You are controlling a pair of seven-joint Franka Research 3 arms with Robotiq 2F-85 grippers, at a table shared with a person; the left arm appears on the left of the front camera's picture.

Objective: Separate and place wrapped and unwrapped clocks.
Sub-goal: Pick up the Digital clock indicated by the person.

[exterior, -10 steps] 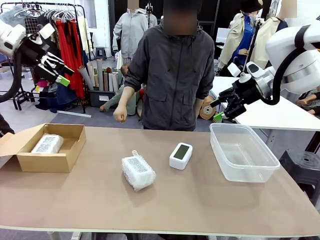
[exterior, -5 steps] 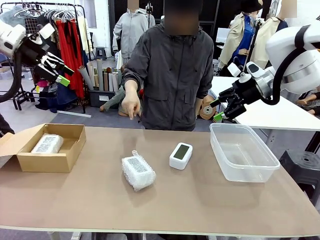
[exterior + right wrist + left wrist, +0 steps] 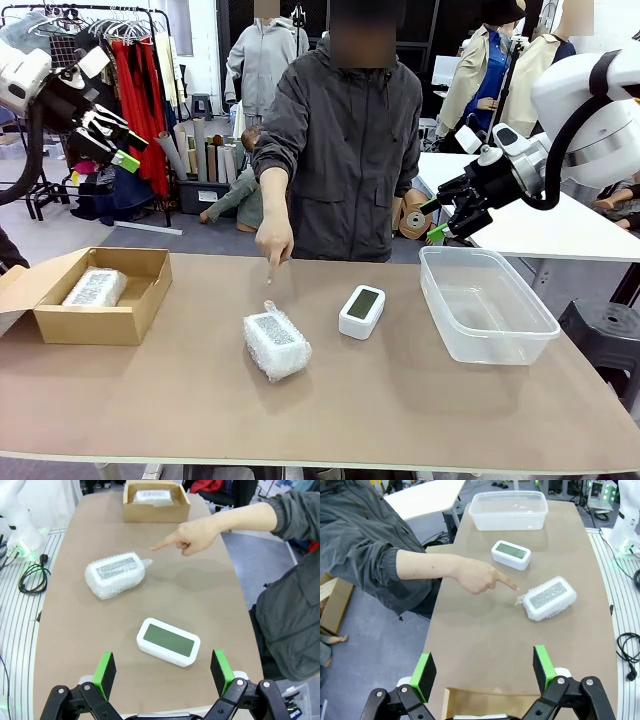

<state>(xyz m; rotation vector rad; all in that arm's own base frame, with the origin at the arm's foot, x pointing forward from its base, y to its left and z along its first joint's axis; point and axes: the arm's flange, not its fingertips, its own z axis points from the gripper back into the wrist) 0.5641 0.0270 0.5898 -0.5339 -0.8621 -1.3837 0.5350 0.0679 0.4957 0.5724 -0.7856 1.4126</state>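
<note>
Left hand (image 3: 484, 670) and right hand (image 3: 161, 669) hover spread and empty; one whitish bubble-wrapped bundle (image 3: 95, 287) lies in the brown cardboard box (image 3: 60, 322) at left; the second wrapped bundle (image 3: 276, 343) and bare white digital clock (image 3: 361, 311) lie mid-table, unsorted; the clear plastic tub (image 3: 540, 335) at right is empty; open table (image 3: 400, 420) surrounds both, though a person's pointing finger (image 3: 270, 265) hangs near the bundle's far end.

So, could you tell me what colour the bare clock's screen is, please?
Grey-green, on a white clock; clearest in the right wrist view.
</note>
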